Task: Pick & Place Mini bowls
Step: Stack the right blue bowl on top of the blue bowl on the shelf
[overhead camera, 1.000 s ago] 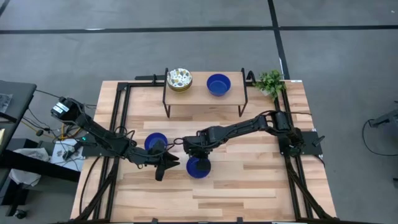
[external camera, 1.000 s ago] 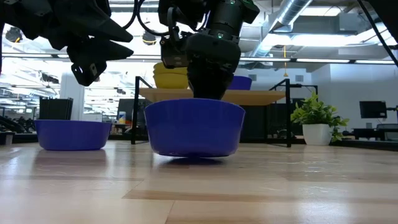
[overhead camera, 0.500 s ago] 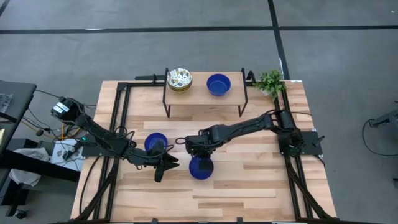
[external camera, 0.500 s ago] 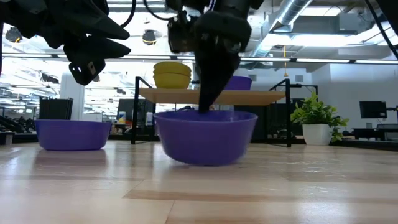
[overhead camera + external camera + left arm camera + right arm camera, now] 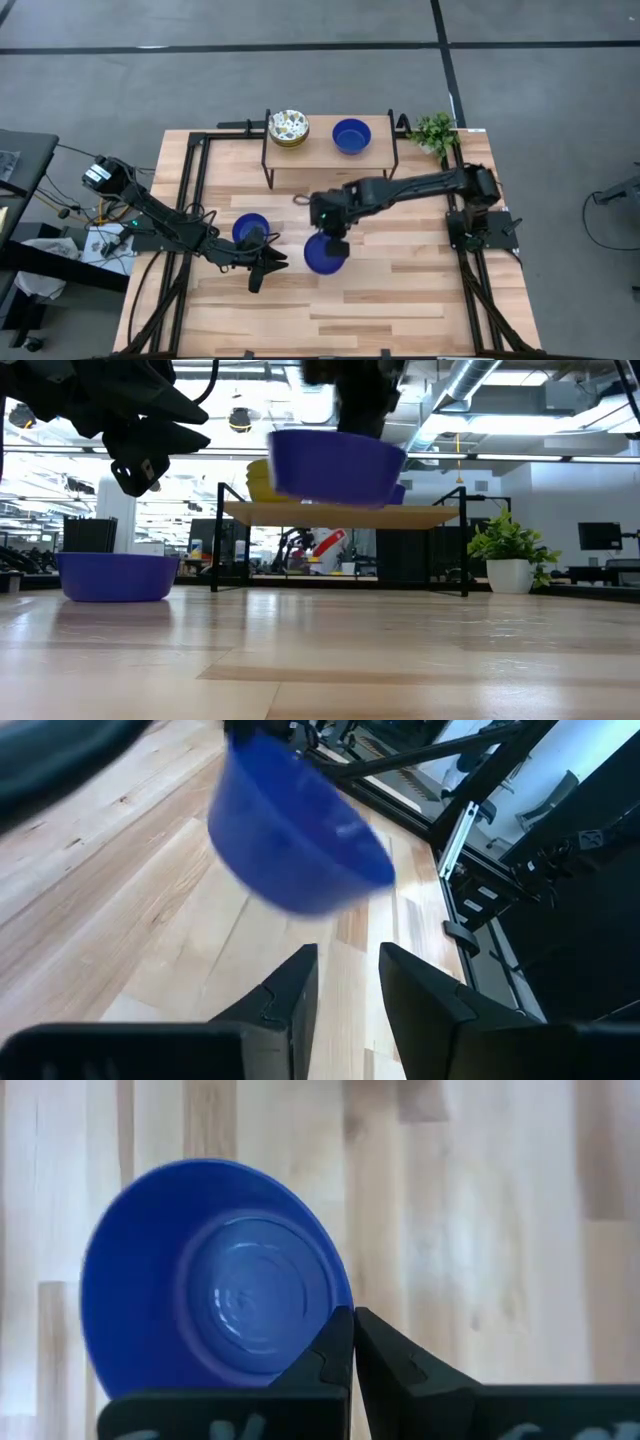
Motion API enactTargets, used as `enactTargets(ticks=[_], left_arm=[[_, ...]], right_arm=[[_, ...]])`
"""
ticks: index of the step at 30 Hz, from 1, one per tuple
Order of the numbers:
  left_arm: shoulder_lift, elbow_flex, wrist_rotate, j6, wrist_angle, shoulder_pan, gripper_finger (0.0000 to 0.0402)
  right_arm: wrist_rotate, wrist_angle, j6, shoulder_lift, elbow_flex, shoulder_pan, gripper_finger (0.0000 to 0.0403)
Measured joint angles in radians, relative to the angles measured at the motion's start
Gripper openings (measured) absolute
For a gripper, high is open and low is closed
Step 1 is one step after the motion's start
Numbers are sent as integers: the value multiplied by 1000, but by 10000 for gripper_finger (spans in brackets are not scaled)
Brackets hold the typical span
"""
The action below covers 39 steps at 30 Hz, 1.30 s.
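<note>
Right arm holds a blue bowl in the air over the wooden surface (image 5: 400,290).

The right gripper (image 5: 330,232) has its fingers (image 5: 335,1360) pinched on the rim of a blue bowl (image 5: 335,465), clear of the surface. The left gripper (image 5: 265,265) hovers beside a second blue bowl (image 5: 250,228), fingers (image 5: 290,1000) slightly parted, empty. The raised shelf (image 5: 325,152) carries a floral bowl (image 5: 288,126) and a third blue bowl (image 5: 351,135). No writing is legible.

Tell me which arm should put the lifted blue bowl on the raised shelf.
Right. The right gripper is shut on the rim of the glossy blue bowl, held clear of the wooden table at about shelf height. The left gripper hangs open, empty, beside the other blue bowl.
</note>
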Motion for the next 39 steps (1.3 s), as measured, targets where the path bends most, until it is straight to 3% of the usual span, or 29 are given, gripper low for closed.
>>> enactTargets(ticks=[12, 21, 32, 39], left_arm=[[0, 0, 0, -4, 7, 0, 108], [0, 0, 0, -7, 13, 0, 108], [0, 0, 0, -8, 14, 0, 108], [0, 0, 0, -10, 16, 0, 108]], right_arm=[[12, -83, 70, -235, 0, -149, 0], [185, -80, 189, -370, 0, -322, 0], [197, -83, 330, -372, 0, -595, 0], [176, -99, 365, -326, 1, -708, 0]])
